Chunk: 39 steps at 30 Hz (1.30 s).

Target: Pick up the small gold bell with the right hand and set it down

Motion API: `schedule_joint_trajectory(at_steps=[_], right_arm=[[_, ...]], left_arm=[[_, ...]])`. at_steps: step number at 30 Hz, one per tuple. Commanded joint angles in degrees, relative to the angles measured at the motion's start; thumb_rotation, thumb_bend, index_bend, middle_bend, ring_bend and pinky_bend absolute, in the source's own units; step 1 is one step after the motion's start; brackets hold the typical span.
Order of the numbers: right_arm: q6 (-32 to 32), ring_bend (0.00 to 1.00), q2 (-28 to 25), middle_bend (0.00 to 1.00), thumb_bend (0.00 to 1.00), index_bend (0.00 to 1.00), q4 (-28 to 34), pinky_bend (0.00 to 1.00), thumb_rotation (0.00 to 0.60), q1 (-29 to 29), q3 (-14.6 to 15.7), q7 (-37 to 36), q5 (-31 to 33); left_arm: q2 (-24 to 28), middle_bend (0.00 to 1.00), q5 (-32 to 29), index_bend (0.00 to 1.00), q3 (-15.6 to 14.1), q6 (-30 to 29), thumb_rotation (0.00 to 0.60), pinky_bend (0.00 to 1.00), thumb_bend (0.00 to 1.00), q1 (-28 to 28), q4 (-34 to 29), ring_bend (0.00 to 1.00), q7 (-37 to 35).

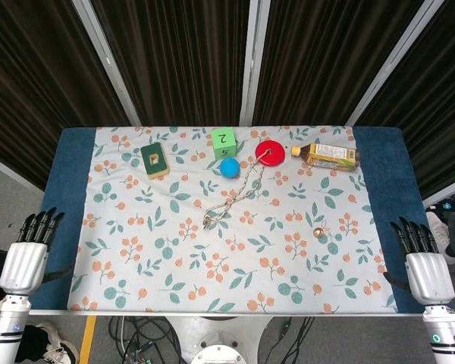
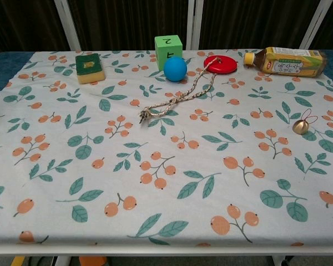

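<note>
Here, the small, round, shiny gold metal bell [image 1: 318, 232] with its thin wire loop is seen resting on the surface [image 1: 368, 163], which is covered by a white cloth printed with leaves and orange berries, well to the right of centre and apart from every other object. The right hand [image 1: 418, 241] is held at the near right edge with nothing in it, its dark fingers straight and slightly apart; the bell lies ahead of it and inward, toward the middle of the surface. The left hand [image 1: 38, 229] is posed likewise, empty, at the far opposite edge, so the right is judged much the nearer. A forward, inward reach is called for. Being smooth, rounded and tiny, the bell is likely to roll or slip from a pinch.
</note>
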State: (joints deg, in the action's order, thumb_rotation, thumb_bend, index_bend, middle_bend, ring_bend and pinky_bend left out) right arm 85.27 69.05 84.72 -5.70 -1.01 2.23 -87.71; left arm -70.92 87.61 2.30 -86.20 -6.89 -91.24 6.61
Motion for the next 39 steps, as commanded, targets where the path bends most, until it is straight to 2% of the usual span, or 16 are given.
schedule_joint_trajectory(at_steps=[1, 10, 14, 17, 23, 30, 39], right_arm=[[-0.2, 0.0, 0.1, 0.0, 0.0, 0.0, -0.2, 0.0, 0.6, 0.1, 0.0, 0.0, 0.1], [-2.5, 0.0, 0.3, 0.0, 0.01, 0.0, -0.4, 0.0, 0.6, -0.5, -0.4, 0.0, 1.3], [-5.5, 0.0, -0.4, 0.0, 0.01, 0.0, 0.2, 0.0, 0.6, -2.0, -0.9, 1.8, 2.2], [-8.4, 0.0, -1.6, 0.0, 0.07, 0.0, 1.1, 0.0, 0.6, -4.3, -1.7, 4.5, 2.4], [-16.4, 0.0, -2.5, 0.0, 0.11, 0.0, 2.9, 0.0, 0.6, -10.3, -3.6, 9.3, 3.6], [-25.0, 0.0, -1.2, 0.0, 0.16, 0.0, 4.0, 0.0, 0.6, -16.7, -4.5, 11.1, 4.5], [-31.9, 0.0, 2.6, 0.0, 0.17, 0.09, 1.8, 0.0, 0.6, -22.4, -5.3, 17.6, 8.2]], left_arm=[[0.0, 0.0, 0.2, 0.0, 0.0, 0.0, 0.6, 0.0, 0.0, 0.0, 0.2, 0.0, -0.1], [-0.4, 0.0, 0.5, 0.0, -0.6, 0.9, 0.6, 0.01, 0.0, -0.3, 0.1, 0.0, 0.3], [-1.1, 0.0, 0.5, 0.0, -0.9, 1.6, 0.6, 0.01, 0.0, -0.4, 0.6, 0.0, 0.2], [-1.8, 0.0, 0.6, 0.0, -0.9, 1.4, 0.6, 0.01, 0.0, -0.4, 1.4, 0.0, -0.1], [-1.9, 0.0, 0.5, 0.0, -0.7, 1.6, 0.6, 0.01, 0.0, -0.6, 1.7, 0.0, -0.2], [-1.5, 0.0, 0.3, 0.0, -0.8, 1.8, 0.6, 0.0, 0.0, -0.6, 1.2, 0.0, 0.1], [-1.9, 0.0, 0.2, 0.0, -0.7, 2.4, 0.6, 0.0, 0.0, -1.0, 1.5, 0.0, 0.2]])
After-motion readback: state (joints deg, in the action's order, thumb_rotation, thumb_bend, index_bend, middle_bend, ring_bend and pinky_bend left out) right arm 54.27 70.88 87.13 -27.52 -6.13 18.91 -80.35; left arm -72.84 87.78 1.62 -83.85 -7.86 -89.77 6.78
